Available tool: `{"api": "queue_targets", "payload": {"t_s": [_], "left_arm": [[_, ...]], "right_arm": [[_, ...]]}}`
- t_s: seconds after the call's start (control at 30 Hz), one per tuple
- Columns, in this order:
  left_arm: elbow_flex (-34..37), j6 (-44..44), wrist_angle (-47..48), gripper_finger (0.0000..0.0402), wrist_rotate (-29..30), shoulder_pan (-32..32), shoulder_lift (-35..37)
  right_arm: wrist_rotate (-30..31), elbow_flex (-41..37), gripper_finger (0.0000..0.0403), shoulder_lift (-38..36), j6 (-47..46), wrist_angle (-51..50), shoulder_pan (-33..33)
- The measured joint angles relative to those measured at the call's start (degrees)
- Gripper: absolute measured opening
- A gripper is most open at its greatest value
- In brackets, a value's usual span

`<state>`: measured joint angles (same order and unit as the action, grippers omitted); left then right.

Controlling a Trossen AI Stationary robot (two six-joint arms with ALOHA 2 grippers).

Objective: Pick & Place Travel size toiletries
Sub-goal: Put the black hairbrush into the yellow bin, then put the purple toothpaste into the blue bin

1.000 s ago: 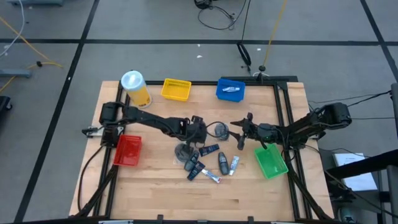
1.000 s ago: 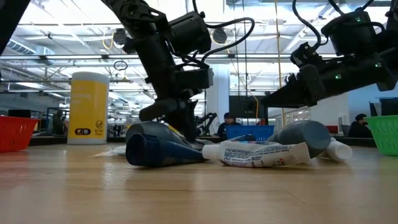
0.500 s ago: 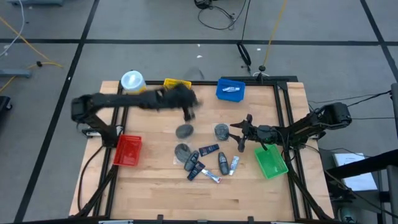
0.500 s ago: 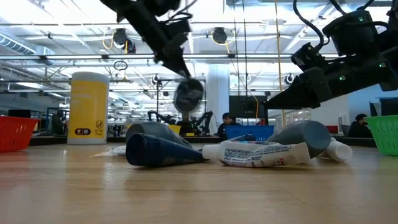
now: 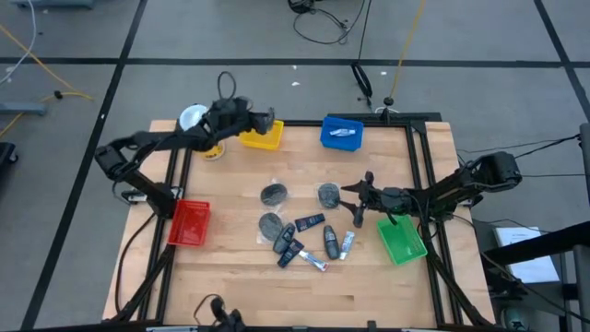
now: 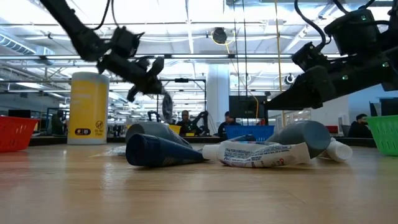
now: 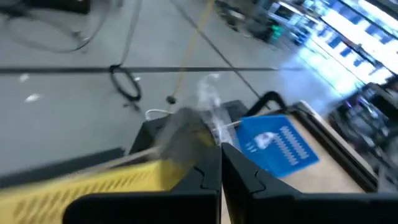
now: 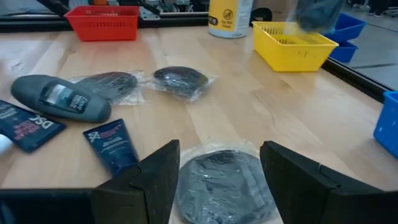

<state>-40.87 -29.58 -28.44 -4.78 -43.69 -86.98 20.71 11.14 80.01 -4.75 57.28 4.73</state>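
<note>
My left gripper [image 5: 265,120] is raised over the yellow bin [image 5: 261,136] at the far edge and is shut on a grey disc in clear wrap [image 7: 186,134]. My right gripper [image 5: 353,199] is low at the table's right, open. Its fingers are above the table, just right of and pointing toward another wrapped grey disc [image 8: 221,180] that lies flat on the wood, without touching it. Two more discs [image 5: 273,193] [image 5: 270,223] lie flat near the middle. Dark bottles [image 5: 330,242] and white-blue tubes [image 5: 348,244] lie beside them. My left gripper pinches the wrapped grey disc between its two shut fingers, at the disc's edge [image 7: 198,152]; wrap or disc rim, I cannot tell. The disc [image 6: 166,106] is lifted clear and hangs below the fingers, over the yellow bin.
A blue bin [image 5: 342,132] with a small item in it stands at the far edge. A red bin [image 5: 189,221] sits left and a green bin [image 5: 401,238] right. The yellow white-lidded canister [image 5: 195,120] stands beside the left arm. Bare wood lies along the near edge.
My left gripper has risen from the middle of the table with a grey disc and swung toward the far edge, ending over the yellow bin. The disc is lifted clear. Another disc that the arm had covered now shows.
</note>
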Motion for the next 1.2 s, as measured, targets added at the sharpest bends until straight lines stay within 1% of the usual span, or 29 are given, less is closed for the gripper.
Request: {"api": "queue_targets", "payload": {"t_s": [0.1,0.17,0.2,0.27,0.33,0.37,0.5,0.53,0.63,0.7,0.77,0.83,0.9,1.07,1.13,1.2], "left_arm": [[4.6,-3.4,-5.0,0.0000,2.3,0.4,-0.1],[6.0,-4.7,-10.0,0.0000,2.8,1.5,-0.1],[6.1,-4.5,-11.1,0.0000,4.0,2.2,0.0],[6.1,-2.9,-9.6,0.0000,7.6,3.1,0.0],[6.3,-3.1,-6.9,0.0000,11.7,3.1,-0.4],[6.3,-3.9,-7.2,0.0001,12.6,3.0,-1.1],[5.6,-5.9,-12.8,0.0001,9.2,3.4,-4.6],[5.1,-5.9,-12.8,0.0002,8.9,3.7,-5.7],[4.6,-5.7,-8.8,0.0003,9.1,2.8,-8.1],[4.3,-6.0,-7.5,0.0006,9.1,1.8,-8.4],[4.2,-5.5,-5.2,0.0017,8.4,0.8,-8.1],[4.5,-4.4,-2.4,0.0040,6.6,-0.2,-7.2],[4.4,-3.2,-1.2,0.0074,5.7,-1.1,-5.5],[4.4,-0.8,3.5,0.0185,3.6,-3.4,0.5],[4.4,0.4,3.4,0.0226,0.8,-3.9,3.7],[4.3,3.6,3.4,0.0256,-3.1,-3.7,7.0]], "right_arm": [[0.0,0.0,0.0215,0.0,0.1,0.6,0.6],[0.0,0.0,0.0215,0.0,0.6,1.2,0.7],[0.0,0.0,0.0215,0.0,0.8,1.7,0.7],[0.1,0.0,0.0215,0.0,1.3,2.4,0.7],[0.1,0.0,0.0215,0.0,2.1,3.6,0.6],[0.1,0.0,0.0215,0.0,2.5,4.1,0.6],[0.0,0.0,0.0215,0.0,3.2,5.3,0.6],[0.1,0.0,0.0215,0.0,3.6,5.3,0.6],[0.1,0.0,0.0215,0.0,3.9,5.3,0.6],[0.1,0.0,0.0215,0.0,3.9,5.3,0.6],[0.0,0.0,0.0215,0.0,3.9,5.3,0.6],[0.0,0.0,0.0215,0.0,3.9,4.8,0.6],[0.0,0.0,0.0215,0.0,3.6,4.2,0.6],[0.1,0.0,0.0215,0.0,-1.1,1.5,0.6],[-0.6,0.0,0.0215,-0.3,-2.2,0.7,0.6],[-3.1,0.0,0.0215,-1.1,-2.5,0.2,0.6]]}}
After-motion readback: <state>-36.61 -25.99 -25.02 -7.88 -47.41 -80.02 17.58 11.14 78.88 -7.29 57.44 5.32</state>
